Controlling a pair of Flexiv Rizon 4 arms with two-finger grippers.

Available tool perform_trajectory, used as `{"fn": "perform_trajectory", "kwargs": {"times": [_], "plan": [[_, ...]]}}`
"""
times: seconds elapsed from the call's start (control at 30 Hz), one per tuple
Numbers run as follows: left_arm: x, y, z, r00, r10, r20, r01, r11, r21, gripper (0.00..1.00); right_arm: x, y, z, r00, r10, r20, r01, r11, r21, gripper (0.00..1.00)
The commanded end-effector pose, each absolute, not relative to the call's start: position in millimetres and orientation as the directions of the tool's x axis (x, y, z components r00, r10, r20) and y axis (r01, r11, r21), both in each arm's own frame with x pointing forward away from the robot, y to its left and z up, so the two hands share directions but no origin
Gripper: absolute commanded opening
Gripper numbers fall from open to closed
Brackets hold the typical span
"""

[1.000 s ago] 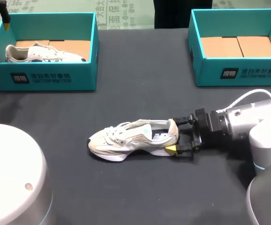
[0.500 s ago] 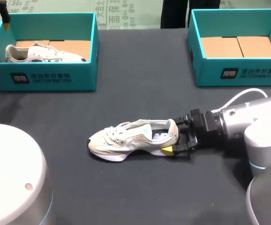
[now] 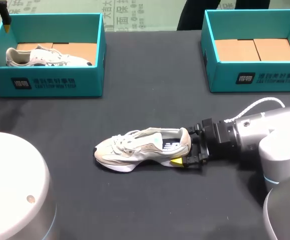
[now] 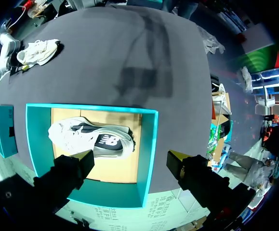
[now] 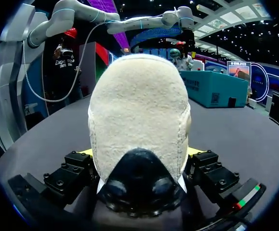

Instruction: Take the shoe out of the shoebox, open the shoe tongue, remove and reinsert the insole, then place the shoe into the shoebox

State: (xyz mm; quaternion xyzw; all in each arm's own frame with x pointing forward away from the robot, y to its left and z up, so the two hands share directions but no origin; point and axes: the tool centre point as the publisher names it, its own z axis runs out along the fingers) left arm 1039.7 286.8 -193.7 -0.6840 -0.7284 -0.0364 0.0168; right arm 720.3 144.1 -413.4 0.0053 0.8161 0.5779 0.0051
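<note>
A cream running shoe [image 3: 142, 147] stands upright mid-table, toe to the left. My right gripper [image 3: 186, 146] stands open with one finger on each side of the shoe's heel. In the right wrist view the heel [image 5: 139, 110] fills the gap of that gripper [image 5: 140, 151], with the yellow tips just showing beside it. My left gripper [image 3: 2, 12] hangs open high over the back left corner of the left shoebox [image 3: 49, 82]. From the left wrist, the gripper [image 4: 129, 156] looks down on this box [image 4: 150, 144] and the second shoe [image 4: 91, 137] inside.
A second teal shoebox [image 3: 255, 80] stands at the back right with only cardboard inside. The black tabletop [image 3: 150, 100] lies between the boxes and the shoe. My right arm [image 3: 265, 140] stretches low over the table from the right.
My right gripper has slid a little to the left, further along the heel of the shoe. The shoe and my left arm have stayed where they were.
</note>
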Motion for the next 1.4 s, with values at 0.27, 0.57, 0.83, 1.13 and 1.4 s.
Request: {"fn": "perform_trajectory", "kwargs": {"times": [0.27, 0.57, 0.83, 1.13, 1.4], "plan": [[1039, 287, -193, -0.064, 0.995, 0.077, 0.998, 0.061, 0.033, 1.0, 720, 151, -416, -1.0, 0.013, 0.001, 0.005, 0.337, 0.942, 0.75], [1039, 287, -193, -0.064, 0.995, 0.077, 0.998, 0.061, 0.033, 1.0, 720, 153, -415, -1.0, 0.016, 0.004, 0.009, 0.342, 0.94, 0.0], [1039, 287, -193, -0.064, 0.995, 0.077, 0.998, 0.061, 0.033, 1.0, 719, 152, -415, -1.0, 0.019, 0.004, 0.01, 0.334, 0.943, 0.0], [1039, 287, -193, -0.064, 0.995, 0.077, 0.998, 0.061, 0.033, 1.0, 719, 152, -415, -1.0, 0.019, 0.004, 0.01, 0.334, 0.943, 0.0], [992, 252, -180, -0.476, 0.869, 0.137, 0.865, 0.491, -0.102, 1.0, 719, 152, -415, -1.0, 0.019, 0.004, 0.01, 0.334, 0.943, 0.0]]}}
